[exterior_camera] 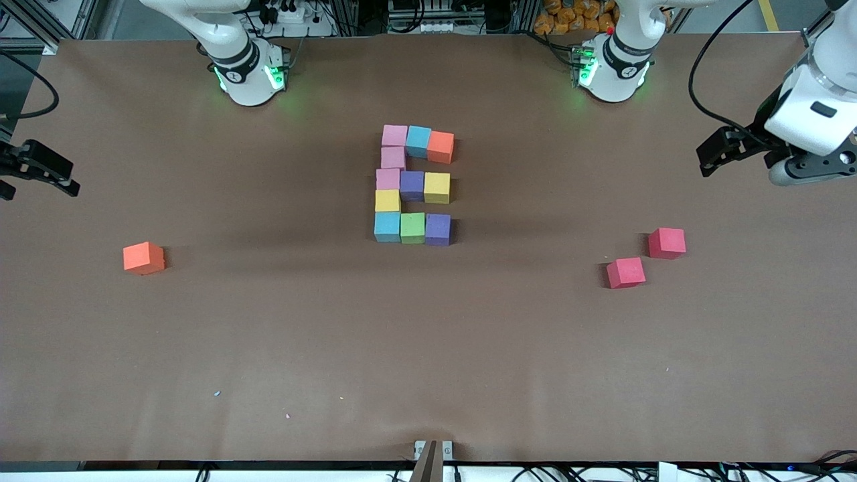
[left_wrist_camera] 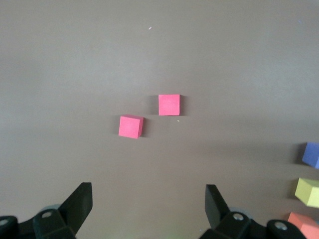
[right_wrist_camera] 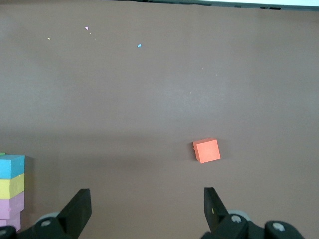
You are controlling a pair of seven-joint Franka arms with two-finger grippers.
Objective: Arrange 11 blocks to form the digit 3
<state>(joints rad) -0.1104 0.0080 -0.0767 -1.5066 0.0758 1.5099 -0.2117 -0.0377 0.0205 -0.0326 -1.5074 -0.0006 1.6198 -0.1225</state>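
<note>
Now both grippers (left [exterior_camera: 711,155], right [exterior_camera: 40,175]) hover open-jawed well away from digit 3 [exterior_camera: 415,184].

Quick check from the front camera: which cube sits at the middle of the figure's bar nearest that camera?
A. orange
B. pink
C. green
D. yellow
C: the green cube sits in the bar nearest the front camera, touching the blue cube on one side and the purple cube on the other.
</note>
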